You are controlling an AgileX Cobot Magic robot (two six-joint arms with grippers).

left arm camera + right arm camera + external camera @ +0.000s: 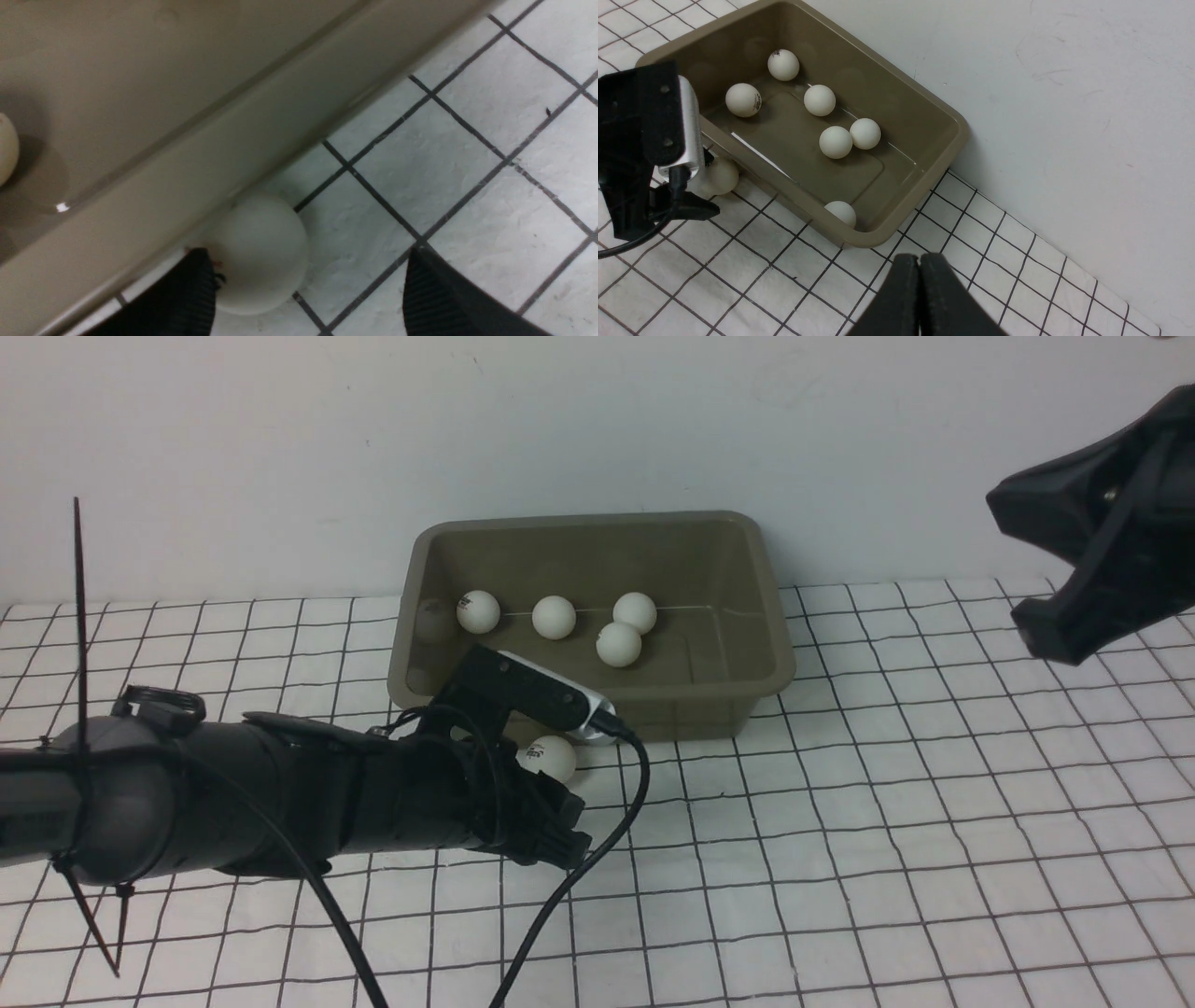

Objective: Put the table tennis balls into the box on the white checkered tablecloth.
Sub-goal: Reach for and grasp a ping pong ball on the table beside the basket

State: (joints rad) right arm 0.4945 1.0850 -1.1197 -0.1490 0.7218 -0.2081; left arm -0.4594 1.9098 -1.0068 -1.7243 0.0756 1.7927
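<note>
From my console I see the white checkered tablecloth [934,803], matte and slightly wrinkled, its thin black grid running back to a plain pale wall [280,448]. The box [597,518], smooth olive-brown plastic with rounded corners and a flared rim, sits on the cloth close to that wall. In the right wrist view I count six table tennis balls [819,100] inside it, round and dull white, two with dark print. One more ball [551,756] lies on the cloth, touching the box's near outer wall. My left hand [306,261] is spread wide with that ball between its ribbed black fingers [434,298], gripping nothing. My right hand [919,263] hangs raised on the right, pressed shut and empty.
</note>
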